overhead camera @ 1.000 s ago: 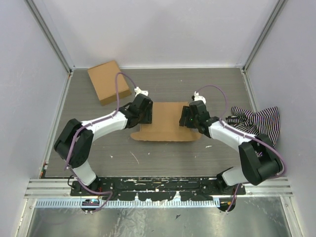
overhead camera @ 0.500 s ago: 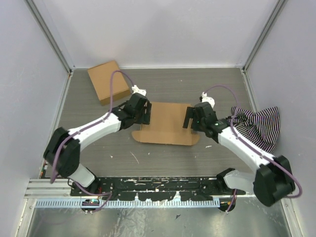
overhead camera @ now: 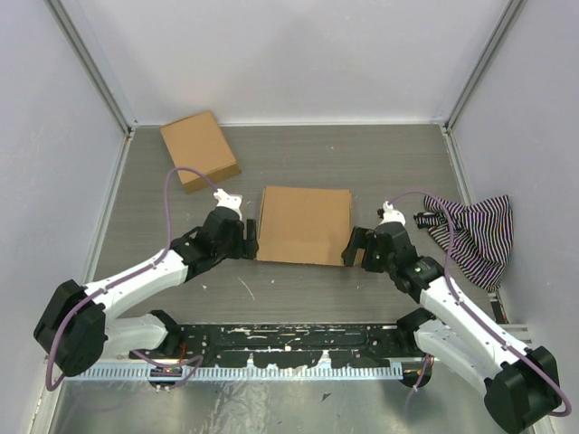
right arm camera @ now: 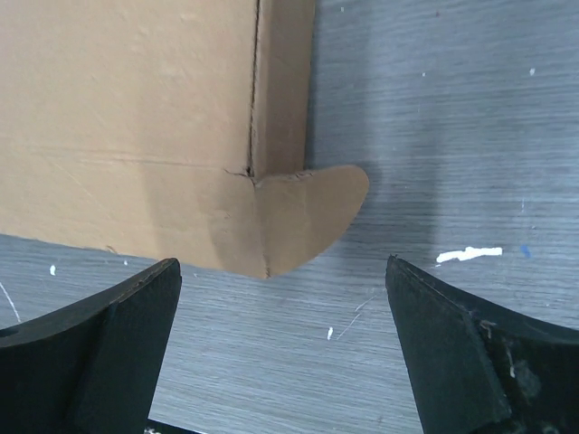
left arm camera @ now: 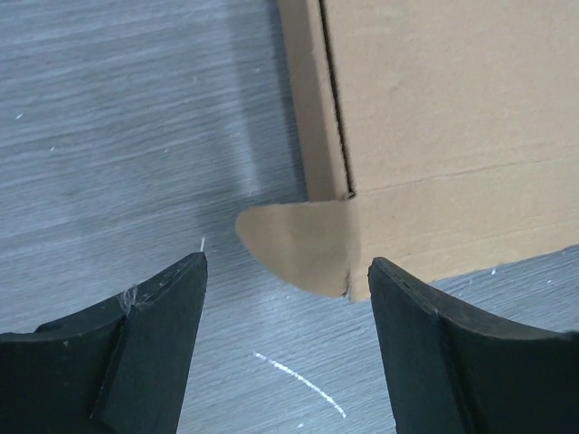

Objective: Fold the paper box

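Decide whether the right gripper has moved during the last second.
Yes. The right gripper has drawn back toward the near rail, from over the paper box to just off its near right corner.

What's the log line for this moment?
plain brown cardboard mailer box: lid down, near corner tabs out | left gripper: open, empty | right gripper: open, empty

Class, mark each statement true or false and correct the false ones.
1. Left end effector and right end effector are both open, holding nothing. True.
2. The striped cloth lies on the paper box. False: it lies apart, to its right.
3. A rounded tab sticks out at the paper box's near corner. True.
4. The smaller box is stacked on the paper box. False: it sits apart, far left.
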You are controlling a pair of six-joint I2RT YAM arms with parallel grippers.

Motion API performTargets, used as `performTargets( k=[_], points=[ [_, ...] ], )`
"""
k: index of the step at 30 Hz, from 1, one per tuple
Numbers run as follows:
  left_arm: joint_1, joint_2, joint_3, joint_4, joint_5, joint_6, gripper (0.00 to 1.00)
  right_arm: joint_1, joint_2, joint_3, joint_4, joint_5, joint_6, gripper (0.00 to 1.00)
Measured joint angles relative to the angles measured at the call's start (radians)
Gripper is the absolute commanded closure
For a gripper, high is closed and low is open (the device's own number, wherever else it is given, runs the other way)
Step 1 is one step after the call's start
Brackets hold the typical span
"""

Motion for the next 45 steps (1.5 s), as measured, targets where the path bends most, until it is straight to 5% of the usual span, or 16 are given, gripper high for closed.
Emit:
performTargets(
  k=[21,36,45],
  points=[
    [0.0,0.148,0.002,0.144,0.124,-0.027,0.2,0.006,0.131,-0.047,0.157,-0.112,-0.043,0.02],
    [0.0,0.159,0.003,0.153,0.202,-0.035,0.33,0.108,0.188,-0.018,0.162,-0.108,-0.056,0.29],
    [0.0,0.135,0.081,0.005,0.245,-0.038,0.4,0.112,0.151,0.052,0.061,-0.103,-0.042,0.41]
  ],
)
